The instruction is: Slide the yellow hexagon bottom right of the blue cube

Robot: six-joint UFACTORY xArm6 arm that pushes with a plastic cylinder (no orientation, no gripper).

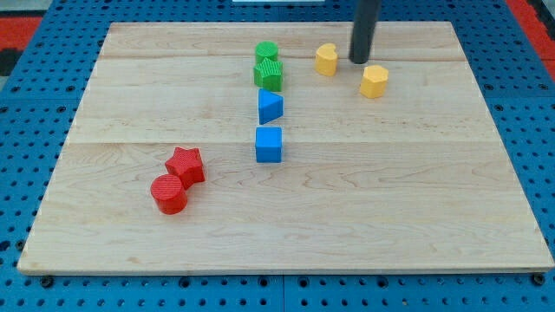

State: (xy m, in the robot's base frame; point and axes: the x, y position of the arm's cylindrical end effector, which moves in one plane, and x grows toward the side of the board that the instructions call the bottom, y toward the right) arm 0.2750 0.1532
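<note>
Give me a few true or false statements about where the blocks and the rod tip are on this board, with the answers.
1. My tip is between the two yellow blocks. True.
2. The yellow hexagon already sits bottom right of the blue cube. False: it lies toward the view's top right.
3. The red star touches the red cylinder. True.
4. The green blocks are at the view's bottom. False: they are near the top.
</note>
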